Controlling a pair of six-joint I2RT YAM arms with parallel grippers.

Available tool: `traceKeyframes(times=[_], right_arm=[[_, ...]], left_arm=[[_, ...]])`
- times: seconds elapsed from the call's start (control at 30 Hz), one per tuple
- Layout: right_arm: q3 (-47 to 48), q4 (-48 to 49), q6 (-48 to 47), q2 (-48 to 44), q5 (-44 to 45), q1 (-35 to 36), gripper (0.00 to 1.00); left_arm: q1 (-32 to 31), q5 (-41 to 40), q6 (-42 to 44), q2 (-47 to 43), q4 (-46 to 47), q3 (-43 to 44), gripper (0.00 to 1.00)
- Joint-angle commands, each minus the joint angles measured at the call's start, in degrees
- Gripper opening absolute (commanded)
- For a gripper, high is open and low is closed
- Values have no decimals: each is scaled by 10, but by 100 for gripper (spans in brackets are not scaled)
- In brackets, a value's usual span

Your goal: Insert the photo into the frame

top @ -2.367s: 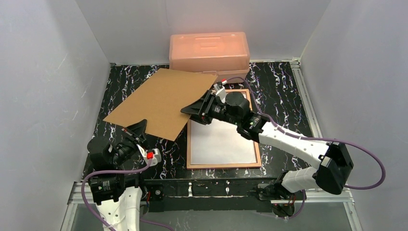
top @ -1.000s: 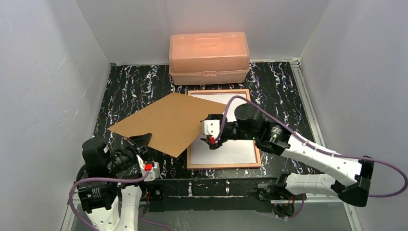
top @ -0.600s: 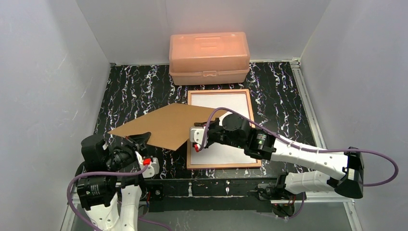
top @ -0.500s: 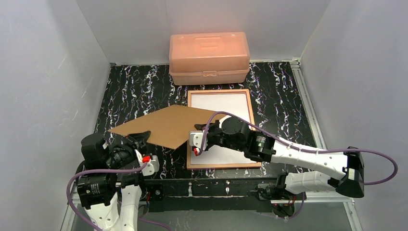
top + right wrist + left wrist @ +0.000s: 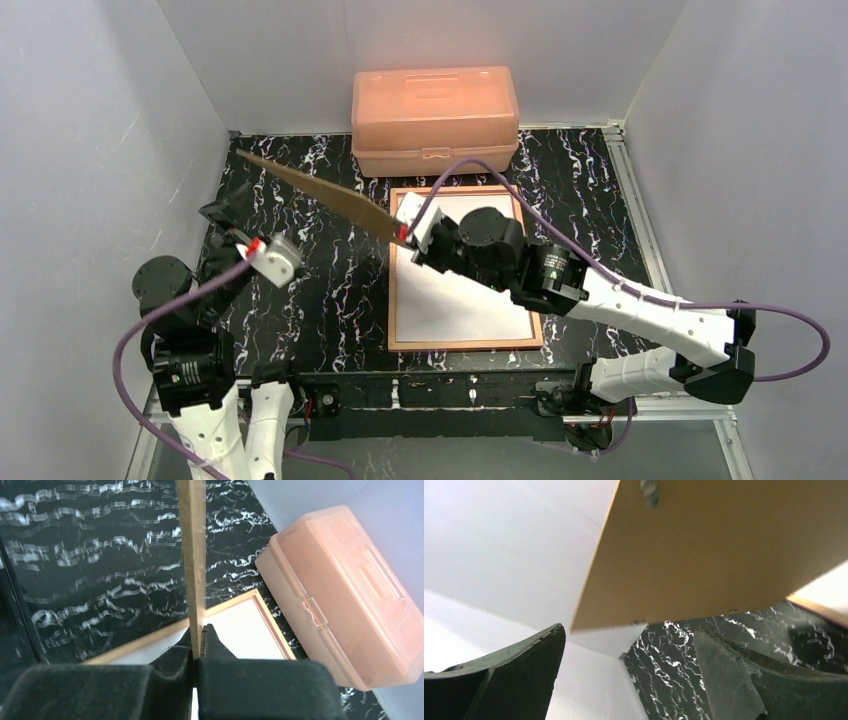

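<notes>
At the left of the table point(image 5: 330, 290), the left gripper point(image 5: 624, 675) has risen from the near edge and now hangs with its fingers spread wide just under the brown backing board point(image 5: 320, 192), touching nothing as far as its wrist view shows. Half a second ago that board was held up in the air over the frame's left side; now it stands steeply on edge, running from the back-left toward the middle. The right gripper point(image 5: 405, 236) is clenched on the middle of one of its edges. To the right, the frame point(image 5: 465, 345) lies flat, back side up, almost fully uncovered, with the photo point(image 5: 465, 295) resting inside it, white reverse showing. This looks like a handover or re-grip before the board closes the back. The print's pictured side is hidden, the right arm covers the frame's upper left, and any clips are too small to make out.
</notes>
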Motion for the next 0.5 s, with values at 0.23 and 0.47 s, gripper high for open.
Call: traceKeyframes(times=[0.23,0.47], right_arm=[[251,-150,285,65,-52,-74,1],[180,-162,396,45,-305,-271,1]], left_arm=[[0,-222,-338,101,22,82,98],[0,-151,-355,137,-70,79,98]])
